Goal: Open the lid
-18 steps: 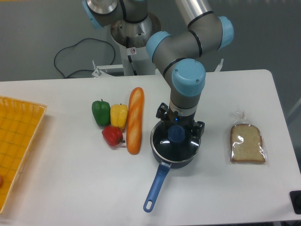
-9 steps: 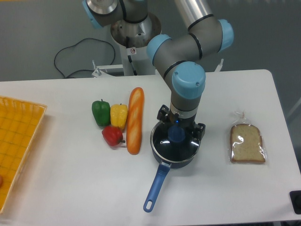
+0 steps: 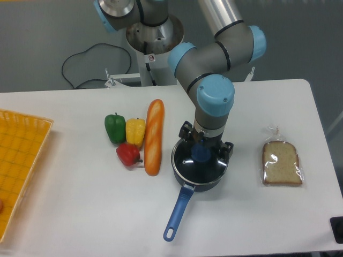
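Lid [image 3: 197, 164] of dark glass with a metal rim sits flat on the blue saucepan [image 3: 196, 172], directly under the gripper [image 3: 201, 152], and its round blue knob [image 3: 201, 153] shows at the centre just below the wrist. Nearest the camera, the saucepan's long blue handle [image 3: 177, 212] runs from the pot's front edge down and to the left, away from the tool, across the white table [image 3: 80, 214]. The gripper hangs straight down over the lid with its dark body spanning the far half of the rim; the fingers are spread wide open, not pressed onto the knob. Just to the left of the tool lies a baguette [image 3: 153, 136], stretched front to back and nearly touching the pot's left side. Further left of that sit three peppers: a red pepper [image 3: 128, 154] nearest the front, a yellow pepper [image 3: 135, 131] and a green pepper [image 3: 114, 128] behind it. Well off to the right of the tool is a slice of bread in a clear bag [image 3: 281, 162]. Far to the left, at the table's edge, is a yellow basket [image 3: 19, 160]. Behind the gripper the arm [image 3: 214, 59] rises toward its base [image 3: 153, 40] at the table's far side.
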Robot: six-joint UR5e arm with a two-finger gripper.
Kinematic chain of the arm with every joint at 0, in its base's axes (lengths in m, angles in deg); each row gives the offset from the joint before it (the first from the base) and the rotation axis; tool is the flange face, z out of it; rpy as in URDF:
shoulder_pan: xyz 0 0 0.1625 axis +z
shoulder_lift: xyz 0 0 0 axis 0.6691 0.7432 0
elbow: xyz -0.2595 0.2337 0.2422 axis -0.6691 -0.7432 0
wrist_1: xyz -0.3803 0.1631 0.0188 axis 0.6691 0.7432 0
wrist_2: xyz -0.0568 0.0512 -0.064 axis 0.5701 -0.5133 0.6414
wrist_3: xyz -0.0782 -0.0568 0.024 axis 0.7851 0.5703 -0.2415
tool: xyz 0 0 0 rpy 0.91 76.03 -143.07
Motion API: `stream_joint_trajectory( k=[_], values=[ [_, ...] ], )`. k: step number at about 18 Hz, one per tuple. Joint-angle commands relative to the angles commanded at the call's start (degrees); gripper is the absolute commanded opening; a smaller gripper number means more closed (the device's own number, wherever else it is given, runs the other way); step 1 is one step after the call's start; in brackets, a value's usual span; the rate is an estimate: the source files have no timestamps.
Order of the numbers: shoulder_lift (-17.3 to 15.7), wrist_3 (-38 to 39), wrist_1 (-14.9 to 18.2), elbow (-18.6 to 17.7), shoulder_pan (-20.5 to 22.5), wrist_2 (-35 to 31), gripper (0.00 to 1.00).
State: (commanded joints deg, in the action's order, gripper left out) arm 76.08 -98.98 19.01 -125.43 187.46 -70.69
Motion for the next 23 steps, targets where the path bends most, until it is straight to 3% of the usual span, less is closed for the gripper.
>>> stream_joint_trajectory(
  k=[16, 23],
  values=[
    [0.6, 0.0, -0.4, -0.4, -0.3, 0.1, 0.99],
    [0.6, -0.2, -0.4, -0.4, -0.3, 0.1, 0.89]
  ],
)
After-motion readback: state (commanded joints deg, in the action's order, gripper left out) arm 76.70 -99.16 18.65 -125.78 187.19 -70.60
